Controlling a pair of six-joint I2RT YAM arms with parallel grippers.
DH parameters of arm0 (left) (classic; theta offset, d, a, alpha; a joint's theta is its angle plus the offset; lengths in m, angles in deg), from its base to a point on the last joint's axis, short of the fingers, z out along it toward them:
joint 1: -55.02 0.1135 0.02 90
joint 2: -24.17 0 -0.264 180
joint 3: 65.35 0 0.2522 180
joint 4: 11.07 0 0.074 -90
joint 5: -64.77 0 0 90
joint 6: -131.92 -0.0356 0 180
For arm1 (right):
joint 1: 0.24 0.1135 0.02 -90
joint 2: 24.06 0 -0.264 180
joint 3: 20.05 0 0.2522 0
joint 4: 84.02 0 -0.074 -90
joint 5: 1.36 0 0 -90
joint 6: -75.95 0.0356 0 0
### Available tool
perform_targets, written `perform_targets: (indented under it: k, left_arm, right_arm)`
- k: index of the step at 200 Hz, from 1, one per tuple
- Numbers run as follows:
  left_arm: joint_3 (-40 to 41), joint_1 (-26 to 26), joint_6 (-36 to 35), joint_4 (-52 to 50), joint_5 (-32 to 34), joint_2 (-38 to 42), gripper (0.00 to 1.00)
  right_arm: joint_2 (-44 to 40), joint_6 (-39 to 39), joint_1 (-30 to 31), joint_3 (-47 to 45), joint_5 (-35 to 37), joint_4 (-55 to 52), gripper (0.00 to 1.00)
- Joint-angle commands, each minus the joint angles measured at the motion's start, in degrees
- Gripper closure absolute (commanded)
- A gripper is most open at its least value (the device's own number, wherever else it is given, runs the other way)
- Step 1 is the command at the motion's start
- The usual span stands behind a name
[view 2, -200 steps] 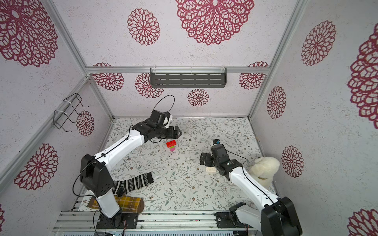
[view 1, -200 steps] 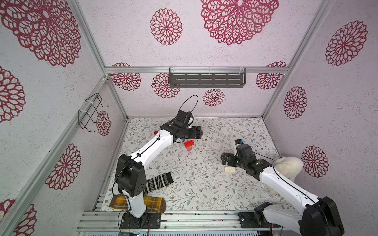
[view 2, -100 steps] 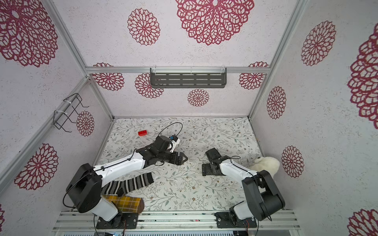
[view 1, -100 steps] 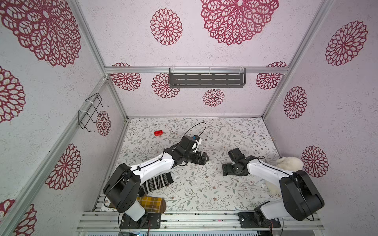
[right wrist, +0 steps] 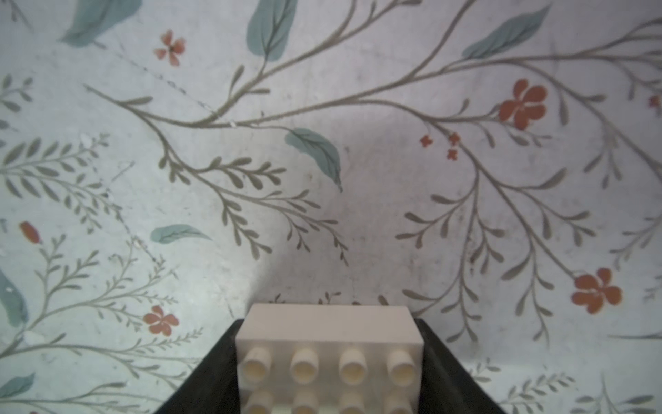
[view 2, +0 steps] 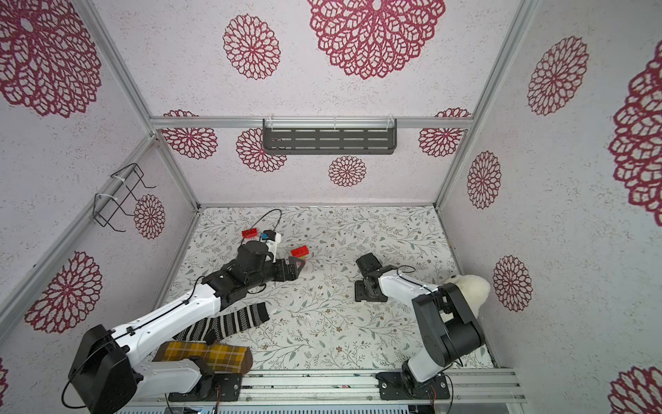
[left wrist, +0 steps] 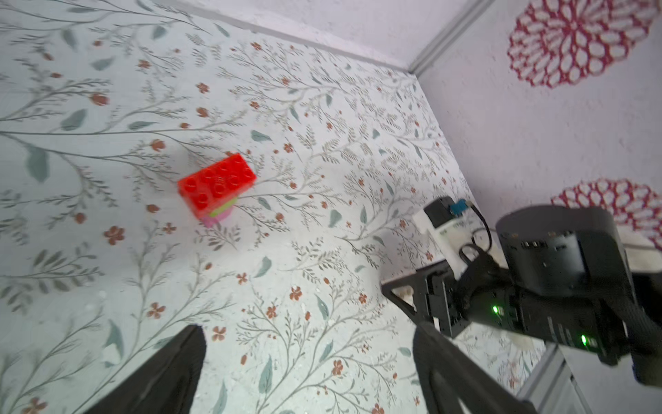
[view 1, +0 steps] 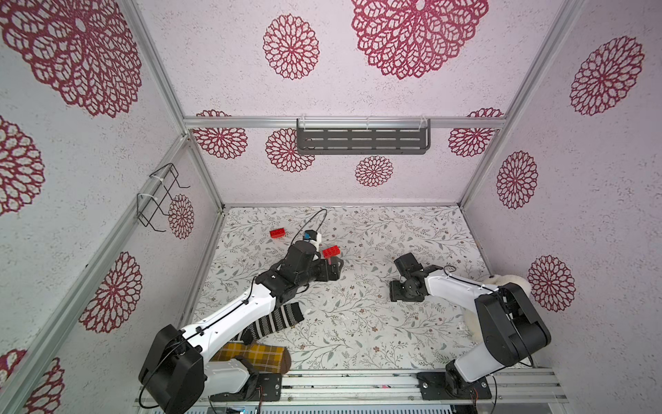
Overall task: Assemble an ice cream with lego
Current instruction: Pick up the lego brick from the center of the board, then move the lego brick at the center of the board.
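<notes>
Two grippers, one brick pinched.
Left gripper (left wrist: pixel 308 333) stands spread wide, nothing between its fingers; the red-topped stack (left wrist: pixel 217 184), red over lime green over pink, stands upright on the floral mat (left wrist: pixel 322 251) just ahead of it, untouched. Right gripper (right wrist: pixel 327 324) pinches the white brick (right wrist: pixel 327 344), studs facing its wrist camera. A loose red brick (view 1: pixel 277 233) lies beyond the left wrist.

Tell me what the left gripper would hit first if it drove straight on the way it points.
Probably the floral mat. In the left wrist view the left gripper aims at bare mat between the red-topped brick stack and the right gripper, closed on a white brick; depth is hard to judge.
</notes>
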Motion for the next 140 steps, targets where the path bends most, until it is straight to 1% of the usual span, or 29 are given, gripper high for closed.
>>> perform_targets:
  k: [1,15,29,40,59,66,79,92,106,109,116,128,140]
  left_arm:
    - [1.43,5.72,5.48,3.46,-0.20,-1.06,0.04]
    - [1.03,10.65,7.26,6.39,-4.44,-4.80,0.06]
    - [-1.06,15.75,8.94,8.95,-11.20,-10.17,0.12]
    - [-3.15,18.11,10.32,11.22,-14.53,-14.51,0.16]
    - [-7.92,19.79,9.51,11.66,-18.96,-21.65,0.19]
    - [-9.37,20.32,10.31,12.40,-20.78,-24.27,0.21]
    - [-11.13,21.42,14.60,16.81,-25.50,-29.31,0.29]
    - [-12.73,21.93,17.97,21.14,-29.00,-33.83,0.34]
    - [-14.45,22.66,23.08,26.81,-32.65,-38.32,0.38]
    - [-14.80,22.81,24.33,28.78,-33.82,-40.90,0.40]
    - [-15.40,23.12,27.43,32.96,-36.10,-43.70,0.43]
    - [-15.98,23.43,32.29,40.36,-39.01,-47.23,0.44]
    - [-17.15,23.43,35.34,44.61,-42.00,-50.07,0.45]
  right_arm:
    - [2.73,0.57,1.77,1.97,-3.42,-1.78,0.55]
    - [3.98,0.65,3.57,3.68,-4.49,-2.78,0.59]
    - [4.62,0.74,5.67,6.44,-5.11,-3.96,0.63]
    - [4.94,0.54,7.42,9.76,-5.17,-5.46,0.65]
    - [5.71,-0.32,9.88,17.18,-5.69,-7.91,0.66]
    - [6.08,-0.55,10.34,20.12,-6.00,-8.73,0.67]
    - [7.32,-1.37,11.27,25.77,-6.03,-10.27,0.68]
    - [9.15,-2.16,11.94,31.25,-6.29,-11.76,0.68]
    - [11.60,-3.29,12.29,36.63,-6.68,-13.46,0.68]
    - [12.23,-3.49,12.34,37.73,-6.73,-13.77,0.68]
    - [13.63,-4.09,12.43,39.97,-6.82,-14.74,0.68]
    - [16.02,-4.92,12.52,43.73,-7.03,-16.06,0.68]
    - [17.79,-5.49,12.52,46.50,-7.28,-16.86,0.68]
